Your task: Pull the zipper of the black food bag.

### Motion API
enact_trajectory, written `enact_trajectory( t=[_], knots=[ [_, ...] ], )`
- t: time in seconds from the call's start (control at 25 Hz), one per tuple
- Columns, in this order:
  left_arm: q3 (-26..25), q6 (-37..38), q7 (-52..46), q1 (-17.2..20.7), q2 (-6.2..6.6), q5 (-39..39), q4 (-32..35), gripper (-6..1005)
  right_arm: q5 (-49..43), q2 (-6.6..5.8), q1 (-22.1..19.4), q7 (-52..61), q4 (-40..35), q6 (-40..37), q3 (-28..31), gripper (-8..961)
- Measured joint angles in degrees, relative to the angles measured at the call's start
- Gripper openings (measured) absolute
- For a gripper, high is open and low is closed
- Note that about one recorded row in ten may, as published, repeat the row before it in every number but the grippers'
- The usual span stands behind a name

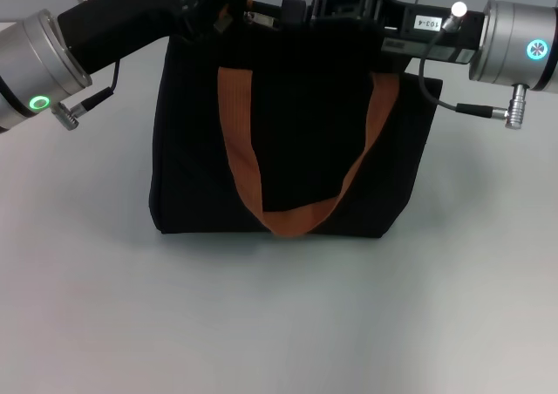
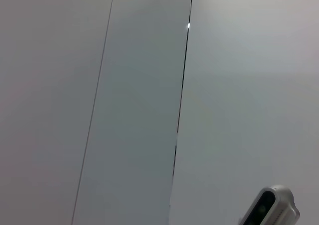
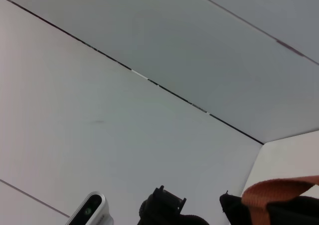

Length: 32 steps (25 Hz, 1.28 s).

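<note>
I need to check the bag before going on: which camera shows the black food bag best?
The head view: the whole black food bag stands upright with its orange strap across the front. The right wrist view catches only a strap and a black corner; the left wrist view shows none of it.

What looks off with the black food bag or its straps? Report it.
Nothing stands out. The black food bag stands upright on the table, its orange strap hanging in a loop down the front. The left gripper and right gripper are both at its top edge.
</note>
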Motion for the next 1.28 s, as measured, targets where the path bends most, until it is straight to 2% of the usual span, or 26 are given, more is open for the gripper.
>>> enact_trajectory(
  t=[0.44, 1.0, 1.2, 1.24, 1.28],
  knots=[
    [-0.1, 0.0, -0.1, 0.0, 0.00, 0.0, 0.0, 20, 0.0, 0.00, -0.4, 0.1, 0.0, -0.4, -0.2, 204],
    [0.0, -0.1, -0.1, 0.0, 0.00, 0.0, 0.0, 20, 0.0, 0.36, 0.0, 0.6, -0.2, -1.7, -0.1, 233],
    [-0.2, -0.1, -0.1, 0.0, 0.00, 0.0, 0.0, 20, -0.1, 0.01, -0.1, 0.8, -0.2, -2.2, 0.1, 233],
    [-0.2, 0.0, -0.1, 0.0, 0.00, 0.0, 0.0, 20, -0.2, -0.50, -0.3, 0.8, -0.8, -2.9, 0.2, 233],
    [-0.2, 0.0, -0.1, 0.0, 0.00, 0.0, 0.0, 20, -0.2, -0.50, -0.3, 0.8, -0.8, -2.9, 0.2, 233]
  ],
)
